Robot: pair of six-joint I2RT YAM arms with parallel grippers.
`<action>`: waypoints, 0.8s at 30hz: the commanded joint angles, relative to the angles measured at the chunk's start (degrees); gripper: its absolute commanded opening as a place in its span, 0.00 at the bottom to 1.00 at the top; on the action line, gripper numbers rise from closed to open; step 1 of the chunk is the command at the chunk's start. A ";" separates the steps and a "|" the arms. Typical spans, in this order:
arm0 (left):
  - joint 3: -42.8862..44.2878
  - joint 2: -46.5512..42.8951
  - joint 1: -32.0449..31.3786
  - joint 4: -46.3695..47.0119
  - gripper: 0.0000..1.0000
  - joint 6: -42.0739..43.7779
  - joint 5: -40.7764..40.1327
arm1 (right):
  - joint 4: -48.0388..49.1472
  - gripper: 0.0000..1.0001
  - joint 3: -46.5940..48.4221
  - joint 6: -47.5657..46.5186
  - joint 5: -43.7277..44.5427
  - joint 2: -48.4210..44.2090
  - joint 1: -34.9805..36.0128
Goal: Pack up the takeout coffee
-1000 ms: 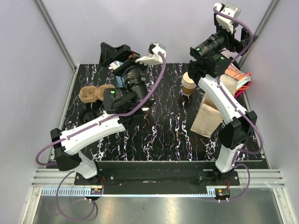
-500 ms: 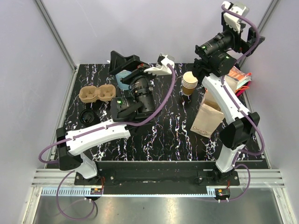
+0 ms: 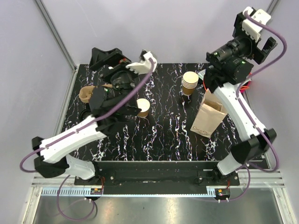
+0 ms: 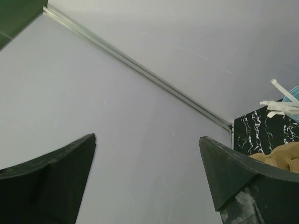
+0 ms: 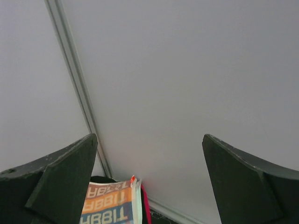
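Observation:
The takeout coffee (image 3: 143, 108), a small brown ribbed paper cup with a whitish inside, stands upright on the black marbled table (image 3: 159, 135) left of centre. My left gripper (image 3: 106, 59) is raised over the table's back left, open, up and to the left of the cup; its wrist view shows only grey wall between its fingers (image 4: 247, 182). The brown paper bag (image 3: 209, 114) stands at the right. My right gripper (image 3: 256, 39) is held high above the back right corner, open and empty, facing the wall (image 5: 154, 84).
A tall stack of nested cups (image 3: 190, 83) stands left of the bag. A cardboard cup carrier (image 3: 86, 93) and a black lid (image 3: 84, 114) lie at the left. A light-blue cup with white utensils (image 4: 285, 105) is back left. A colourful packet (image 5: 112, 203) sits back right.
The left arm moved slightly left, uncovering the single cup. The right arm lifted and moved right toward the corner. Both grippers stayed open.

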 commanded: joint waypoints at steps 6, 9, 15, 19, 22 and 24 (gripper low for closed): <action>8.66 -5.73 12.54 -48.75 0.99 -46.26 7.65 | -36.53 1.00 -13.67 26.87 -11.91 -18.43 -0.17; 6.90 -7.04 17.03 -49.61 0.99 -49.16 9.94 | -59.45 1.00 -11.49 36.52 -18.41 -20.90 -0.17; -0.03 -10.91 25.73 -56.73 0.99 -56.45 13.98 | -66.89 1.00 -12.53 44.11 -19.93 -23.28 -0.08; -1.55 -12.50 31.61 -66.29 0.99 -61.99 18.98 | -67.07 1.00 -11.40 46.22 -15.89 -21.79 -0.17; -1.46 -12.67 38.11 -70.97 0.99 -64.98 23.81 | -73.20 1.00 -8.07 47.88 -15.17 -19.15 -0.08; -2.16 -13.46 43.30 -73.61 0.99 -66.74 28.91 | -77.78 1.00 -7.17 48.94 -16.40 -18.18 0.18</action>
